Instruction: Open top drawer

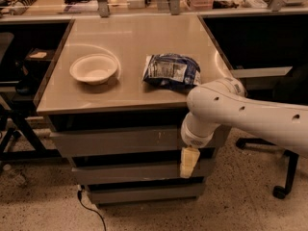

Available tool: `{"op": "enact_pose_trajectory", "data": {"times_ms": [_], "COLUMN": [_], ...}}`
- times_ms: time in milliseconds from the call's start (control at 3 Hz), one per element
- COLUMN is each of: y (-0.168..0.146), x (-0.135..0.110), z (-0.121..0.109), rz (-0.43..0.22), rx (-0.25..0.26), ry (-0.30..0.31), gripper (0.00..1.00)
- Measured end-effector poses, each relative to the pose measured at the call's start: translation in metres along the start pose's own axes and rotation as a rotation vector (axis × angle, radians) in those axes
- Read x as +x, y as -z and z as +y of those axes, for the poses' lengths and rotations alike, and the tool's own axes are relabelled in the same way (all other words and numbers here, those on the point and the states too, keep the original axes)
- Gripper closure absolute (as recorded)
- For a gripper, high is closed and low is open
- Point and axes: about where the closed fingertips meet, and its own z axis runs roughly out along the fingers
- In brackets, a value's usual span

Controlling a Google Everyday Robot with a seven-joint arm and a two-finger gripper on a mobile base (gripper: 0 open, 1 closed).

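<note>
The top drawer (115, 141) is the widest grey flat front under the tabletop, with pale scratch marks right of centre; its front stands out a little from the cabinet. My gripper (188, 162) hangs from the white arm (250, 114) at the drawer's right end, pale fingers pointing down, just below the drawer front and in front of the middle drawer (130, 171). The arm's wrist covers the top drawer's right end.
A white bowl (94, 69) and a blue snack bag (171, 71) lie on the tabletop (130, 37). A bottom drawer (144, 192) sits below. A black cable (91, 211) trails on the floor at left; an office chair base (281, 189) stands at right.
</note>
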Motion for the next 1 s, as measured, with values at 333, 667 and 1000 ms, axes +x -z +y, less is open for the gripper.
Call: {"op": "enact_pose_trajectory", "data": {"times_ms": [333, 667, 1000], "y": [-0.005, 0.001, 0.022], "x": [0.003, 0.006, 0.014], "z": [0.012, 0.027, 0.060], "rz": [0.011, 0.011, -0.001], "rx": [-0.039, -0.068, -0.120], "ry": [0.020, 0.036, 0.045], "gripper": [0.00, 0.00, 0.00]}}
